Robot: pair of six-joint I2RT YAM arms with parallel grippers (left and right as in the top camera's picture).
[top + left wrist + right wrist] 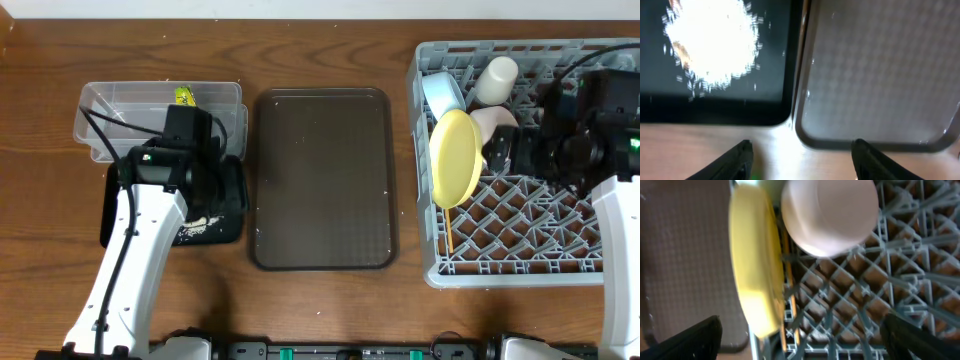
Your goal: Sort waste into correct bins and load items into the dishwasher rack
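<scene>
**Four flat things on a wooden table**

The table [320, 300] is dark brown wood with a visible grain, and bare boards show along its near and far edges. At the far left lies a clear tub [115, 100]. Directly in front of it sits a black tray [232, 222]; an arm hides where the two meet. Just right of both lies a larger brown serving tray [322, 180], its long side running front to back. The left wrist view shows its rounded corner almost touching the black tray's corner. Farther right, past a strip of bare wood, stands the grey rack [520, 250], reaching the picture's right edge.
</scene>
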